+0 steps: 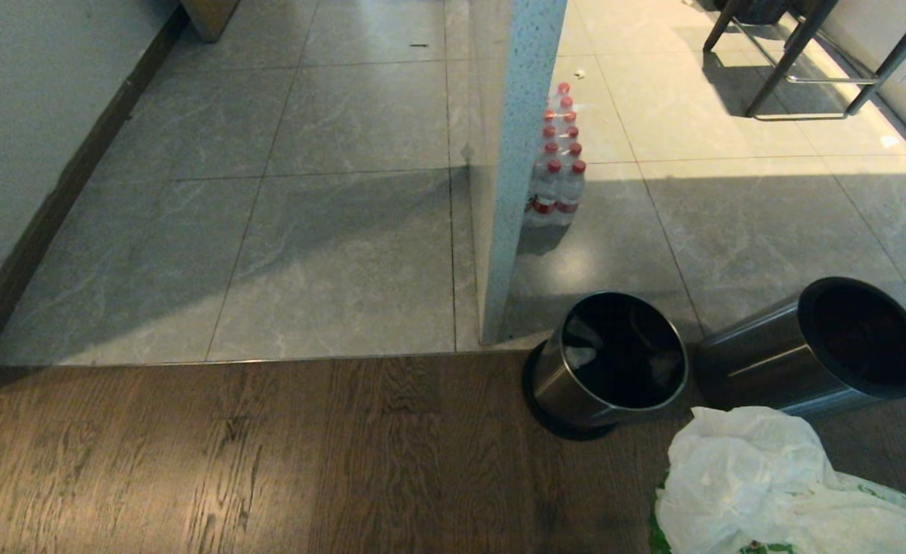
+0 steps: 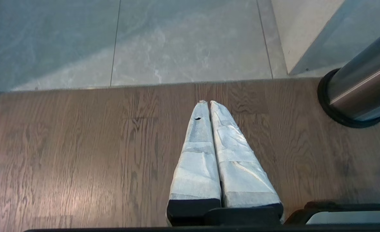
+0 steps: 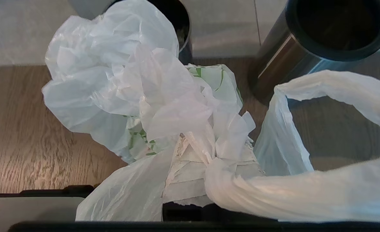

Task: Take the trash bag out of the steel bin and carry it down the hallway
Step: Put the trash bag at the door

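Note:
The trash bag (image 1: 761, 485) is a crinkled translucent white bag with green print showing through, hanging low at the near right over the wooden floor. My right gripper (image 3: 214, 138) is shut on its bunched plastic, and one handle loop (image 3: 322, 96) trails off to the side. This gripper is hidden in the head view. Two steel bins with dark, bagless insides stand just beyond the bag: one (image 1: 611, 362) with a black base ring, one (image 1: 814, 350) leaning with a black top rim. I cannot tell which held the bag. My left gripper (image 2: 207, 102) is shut and empty above the wood. The tiled hallway (image 1: 307, 192) lies ahead on the left.
A white speckled partition (image 1: 518, 154) rises just behind the bins. A pack of red-capped water bottles (image 1: 557, 177) stands beside it. Metal furniture legs (image 1: 799, 69) stand at the far right. A wall with dark skirting (image 1: 61, 192) borders the tiles on the left.

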### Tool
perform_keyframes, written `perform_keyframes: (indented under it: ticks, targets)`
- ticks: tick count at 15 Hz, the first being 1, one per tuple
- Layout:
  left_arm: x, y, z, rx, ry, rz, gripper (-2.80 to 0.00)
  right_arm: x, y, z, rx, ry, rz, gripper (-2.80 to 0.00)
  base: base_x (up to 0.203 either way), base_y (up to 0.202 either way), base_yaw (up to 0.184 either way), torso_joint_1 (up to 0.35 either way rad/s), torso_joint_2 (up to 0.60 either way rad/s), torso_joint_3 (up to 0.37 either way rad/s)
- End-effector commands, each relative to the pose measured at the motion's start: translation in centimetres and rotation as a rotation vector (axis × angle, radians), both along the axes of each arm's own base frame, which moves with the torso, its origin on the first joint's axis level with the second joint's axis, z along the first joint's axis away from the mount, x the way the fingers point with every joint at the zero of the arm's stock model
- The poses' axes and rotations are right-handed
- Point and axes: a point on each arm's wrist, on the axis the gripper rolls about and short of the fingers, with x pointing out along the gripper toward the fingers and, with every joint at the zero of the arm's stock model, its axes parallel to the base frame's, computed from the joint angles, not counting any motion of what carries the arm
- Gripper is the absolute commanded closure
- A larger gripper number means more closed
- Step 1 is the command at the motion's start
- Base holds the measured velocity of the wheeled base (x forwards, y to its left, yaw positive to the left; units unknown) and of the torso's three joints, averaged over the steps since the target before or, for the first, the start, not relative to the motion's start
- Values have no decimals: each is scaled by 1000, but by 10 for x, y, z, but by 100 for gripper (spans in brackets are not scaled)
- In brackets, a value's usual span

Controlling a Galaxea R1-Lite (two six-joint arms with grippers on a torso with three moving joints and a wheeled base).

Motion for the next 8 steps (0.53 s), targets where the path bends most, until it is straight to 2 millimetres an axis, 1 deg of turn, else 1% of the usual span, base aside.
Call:
perform_keyframes:
  ticks: [1,8]
  targets:
    - [0,0,0,0,-1,0,0,0,0,0,0,4,0,0,0,0,0,2,-2,168]
    - [0,0,0,0,-1,1,0,0,0,0,0,6,0,0,0,0,0,2,4,196]
